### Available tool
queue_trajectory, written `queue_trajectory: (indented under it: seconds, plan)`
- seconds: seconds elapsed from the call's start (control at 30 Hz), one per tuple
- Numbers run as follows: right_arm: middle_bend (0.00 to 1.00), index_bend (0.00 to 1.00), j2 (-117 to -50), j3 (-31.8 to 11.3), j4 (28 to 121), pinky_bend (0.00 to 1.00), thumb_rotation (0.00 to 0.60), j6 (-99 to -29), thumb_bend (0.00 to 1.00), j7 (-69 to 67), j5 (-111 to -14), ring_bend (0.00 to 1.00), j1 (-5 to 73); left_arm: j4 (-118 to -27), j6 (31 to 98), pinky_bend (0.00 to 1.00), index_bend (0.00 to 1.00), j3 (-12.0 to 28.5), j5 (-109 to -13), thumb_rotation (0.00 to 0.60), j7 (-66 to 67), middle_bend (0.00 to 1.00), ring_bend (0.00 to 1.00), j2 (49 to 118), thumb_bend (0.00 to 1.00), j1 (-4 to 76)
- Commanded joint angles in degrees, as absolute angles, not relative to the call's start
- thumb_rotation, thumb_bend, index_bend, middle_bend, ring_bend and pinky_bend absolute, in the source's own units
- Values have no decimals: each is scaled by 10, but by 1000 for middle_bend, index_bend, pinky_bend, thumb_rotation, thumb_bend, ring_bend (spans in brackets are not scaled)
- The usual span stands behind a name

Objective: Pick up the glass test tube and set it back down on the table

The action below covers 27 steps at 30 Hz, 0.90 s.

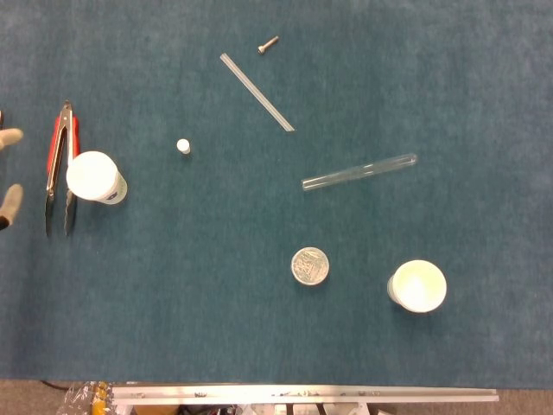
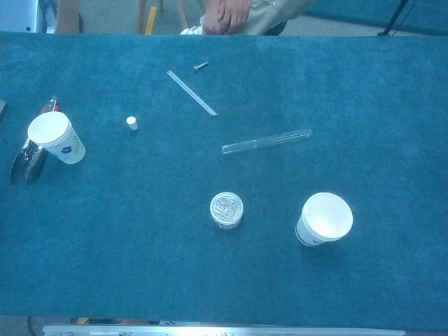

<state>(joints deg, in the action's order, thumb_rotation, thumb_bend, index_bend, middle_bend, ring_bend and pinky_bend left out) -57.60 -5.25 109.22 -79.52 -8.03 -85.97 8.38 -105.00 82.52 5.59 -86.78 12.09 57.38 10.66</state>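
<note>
the glass test tube (image 1: 359, 171) lies flat on the table (image 1: 259, 328), above and between the round tin (image 1: 310, 265) and the empty paper cup (image 1: 417, 286), touching neither. its long axis runs left to right, the right end tilted slightly away from you, so a pinch should close across it. your left hand (image 1: 9, 173) shows only as pale fingertips at the left frame edge, beyond the tongs (image 1: 60, 164), well apart from the tube. they look parted and hold nothing, though too little shows to be sure. your right hand is out of sight, so i can't judge which is nearer.
</note>
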Motion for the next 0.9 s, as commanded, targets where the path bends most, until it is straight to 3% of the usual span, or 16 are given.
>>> queue_trajectory:
  seconds: [0.03,0.23,0.53,0.9]
  plan:
    - [111,267,-578,-60,1093,154,600,-783,317,-84,-859,0,97,-1070,790,59,270,64,-874,600,115,135,0,564,323,135]
    - [111,267,-584,-66,1088,156,600,-759,313,-97,-852,0,116,-1090,698,59,272,86,-849,600,110,135,0,561,323,202]
    - [111,267,-580,-65,1081,156,600,-759,313,-118,-850,0,118,-1055,583,58,278,114,-772,600,115,145,0,623,323,296]
    - [111,267,-577,-60,1077,156,600,-766,310,-132,-853,0,115,-969,528,59,326,125,-683,600,160,156,0,721,322,370]
